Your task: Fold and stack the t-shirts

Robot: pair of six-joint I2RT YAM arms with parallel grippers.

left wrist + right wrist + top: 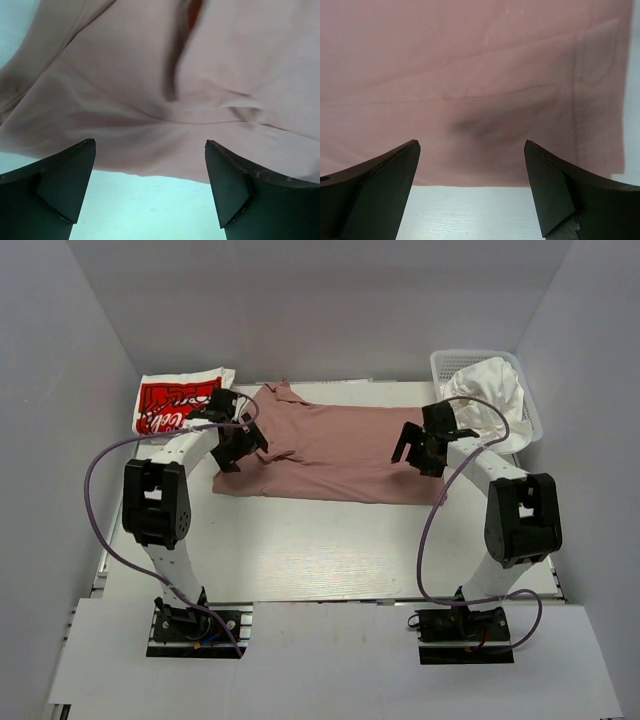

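So, far left on the tabletop (320,550) sits the white tee with the red logo (175,405), folded up, and I'd guess it's the base of the stack. Just to its right, the left end effector (150,147) hangs over the left end of the dusty-pink tee (340,450), fingers wide apart and nothing in them. The pink tee lies flat across the middle as a long band. The right end effector (471,145) is over its right end, fingers apart too and empty.

Looks to me like the next fold is up. I'd come down on the near edge at both ends together and pinch every layer, not just the top one. Then lift evenly so the cloth doesn't sag in the middle, and lay it over with the edges lined up. The left end looks bunched around the sleeve, so grab past that lump.

Stuff I can't make out:
- the left arm covers part of the collar area
- no cartoon print showing anywhere
- can't tell how many layers the pink tee is in
- wrist views show cloth and tabletop, but the fingertips aren't touching the cloth
- far right, the basket (470,353) holds crumpled white tees (490,390), count unclear
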